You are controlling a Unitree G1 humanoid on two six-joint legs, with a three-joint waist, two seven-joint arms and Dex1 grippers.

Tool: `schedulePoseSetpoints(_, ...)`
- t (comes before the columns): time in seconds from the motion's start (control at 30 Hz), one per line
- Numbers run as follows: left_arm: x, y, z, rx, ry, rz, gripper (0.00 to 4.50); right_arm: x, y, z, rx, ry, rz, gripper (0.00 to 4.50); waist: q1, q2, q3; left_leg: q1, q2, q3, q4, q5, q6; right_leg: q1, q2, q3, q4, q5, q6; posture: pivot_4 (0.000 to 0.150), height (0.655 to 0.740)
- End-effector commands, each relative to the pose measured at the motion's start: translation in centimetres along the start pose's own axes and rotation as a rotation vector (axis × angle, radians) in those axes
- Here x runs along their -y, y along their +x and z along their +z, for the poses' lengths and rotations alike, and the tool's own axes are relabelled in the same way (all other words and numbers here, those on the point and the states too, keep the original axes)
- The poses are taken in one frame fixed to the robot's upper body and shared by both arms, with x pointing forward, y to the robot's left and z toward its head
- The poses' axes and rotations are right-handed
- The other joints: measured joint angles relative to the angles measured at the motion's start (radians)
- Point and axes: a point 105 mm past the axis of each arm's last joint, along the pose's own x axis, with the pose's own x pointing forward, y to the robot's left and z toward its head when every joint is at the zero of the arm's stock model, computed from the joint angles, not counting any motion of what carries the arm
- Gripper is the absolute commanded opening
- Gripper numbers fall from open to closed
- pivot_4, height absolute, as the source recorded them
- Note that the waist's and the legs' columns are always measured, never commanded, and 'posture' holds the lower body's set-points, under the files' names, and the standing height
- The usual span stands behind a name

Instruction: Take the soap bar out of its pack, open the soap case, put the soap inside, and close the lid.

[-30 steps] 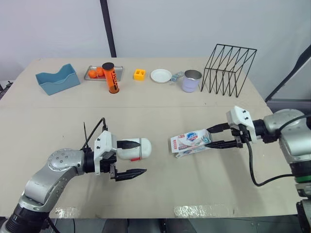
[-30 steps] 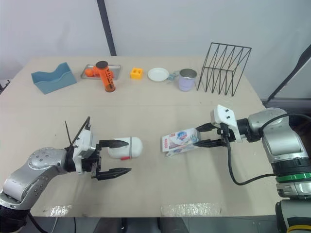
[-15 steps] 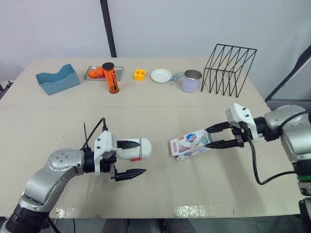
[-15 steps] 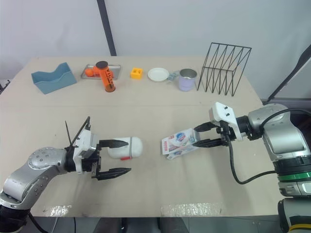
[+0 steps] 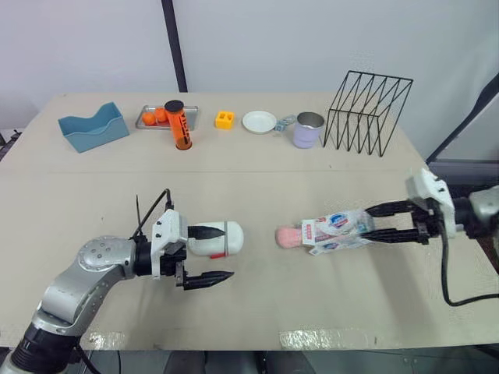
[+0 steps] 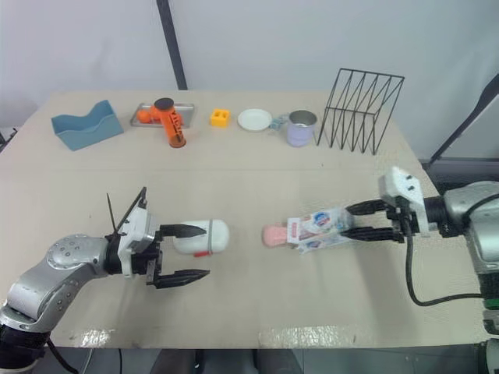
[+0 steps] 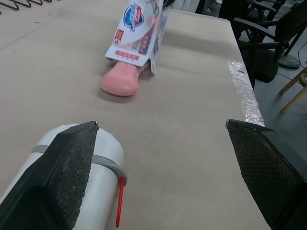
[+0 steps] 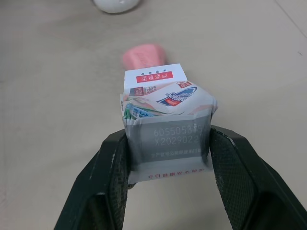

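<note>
The pink soap bar [image 5: 287, 237] lies on the table, sticking out of the open end of its white pack [image 5: 337, 231]. My right gripper [image 5: 377, 221] is shut on the pack's far end, with its black fingers [image 8: 108, 177] on either side. The white soap case [image 5: 217, 239] with a grey band lies on its side left of the soap, lid closed. My left gripper [image 5: 209, 255] is open, one finger over the case and the other in front of it; the case sits partly between them in the left wrist view [image 7: 103, 177].
Along the table's back edge stand a blue holder [image 5: 92, 127], a metal tray [image 5: 148, 118] with orange things, an orange bottle [image 5: 178, 125], a yellow block [image 5: 225, 119], a white dish [image 5: 258, 121], a metal cup [image 5: 309, 129] and a black wire rack [image 5: 368, 112].
My right gripper has pulled the pack to the right, and the pink soap has slid partly out of its open end. The left gripper and the case have not moved.
</note>
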Motion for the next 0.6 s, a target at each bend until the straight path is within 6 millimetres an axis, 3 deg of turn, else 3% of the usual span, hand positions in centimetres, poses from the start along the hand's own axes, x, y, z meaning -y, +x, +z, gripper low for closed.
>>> schedulePoseSetpoints(0.03,-0.1,-0.1,0.7,0.010,0.041,-0.016,4.50,1.3,-3.9,-0.6,0.045,0.005,-0.191,2.56,-0.001,0.000,0.000,0.000,0.000,0.000,0.000,0.000,0.000,0.000,0.000,0.000,0.000,0.000,0.000,0.150,0.7400)
schedulePoseSetpoints(0.33,-0.1,0.2,0.7,0.013,0.045,-0.027,4.50,4.5,-7.3,-2.2,0.306,0.099,-0.612,2.56,-0.001,0.000,0.000,0.000,0.000,0.001,0.000,0.000,0.000,0.000,0.000,0.001,0.000,0.000,0.000,0.150,0.7400)
schedulePoseSetpoints(0.6,-0.1,0.4,1.0,0.019,0.049,-0.023,4.50,4.9,-5.8,-5.9,0.382,0.233,-0.817,2.56,-0.001,0.001,0.000,0.001,0.000,0.001,0.000,0.000,0.000,0.000,0.000,0.001,0.000,0.000,0.000,0.150,0.7400)
